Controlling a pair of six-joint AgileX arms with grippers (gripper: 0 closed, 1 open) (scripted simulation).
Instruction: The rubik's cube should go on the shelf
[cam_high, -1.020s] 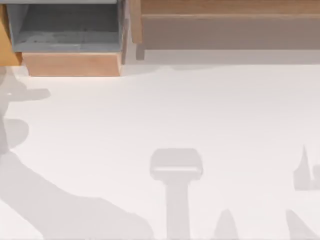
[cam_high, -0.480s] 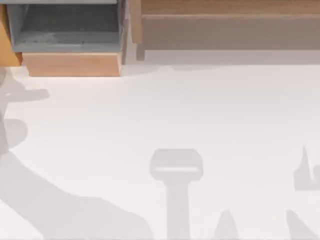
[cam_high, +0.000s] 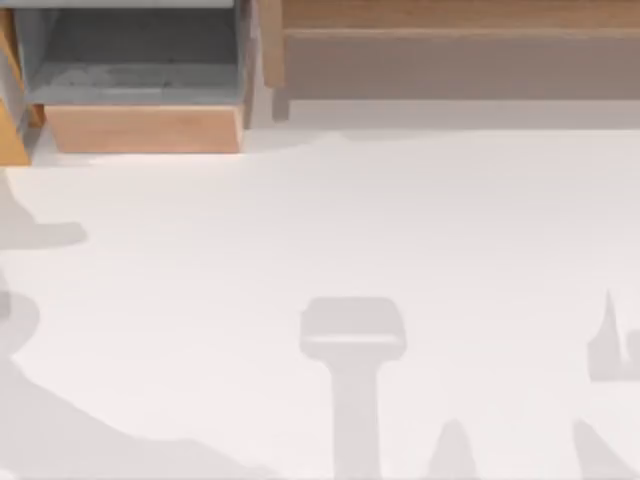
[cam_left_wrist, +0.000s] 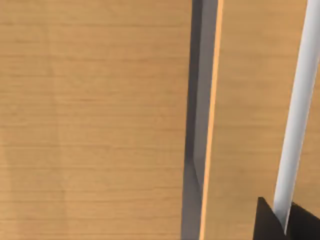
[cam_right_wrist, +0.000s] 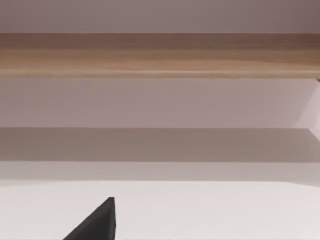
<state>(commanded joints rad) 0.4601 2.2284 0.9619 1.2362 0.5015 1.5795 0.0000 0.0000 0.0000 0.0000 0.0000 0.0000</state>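
The rubik's cube is out of view. The shelf (cam_high: 450, 15) runs along the back right of the table, a light-brown ledge over a duller brownish-grey shadow on the table, and its wooden ledge (cam_right_wrist: 160, 55) crosses the right wrist view some way ahead. A dark tip of my right gripper (cam_right_wrist: 97, 222) pokes in over the white table, short of the shelf. A dark tip of my left gripper (cam_left_wrist: 272, 222) sits very close to orange-brown wooden panels (cam_left_wrist: 95, 120) split by a narrow grey gap.
A grey-lined box compartment (cam_high: 140, 60) with a wood front (cam_high: 145, 128) stands at the back left, an orange-brown wooden piece (cam_high: 12, 140) beside it at the table's left edge. Arm shadows lie across the white table (cam_high: 400, 220) at the left and front.
The orange-brown wooden piece at the far left now reaches further toward the front. The shadow on the table's left side has slid toward the front left. The other shadows are unchanged.
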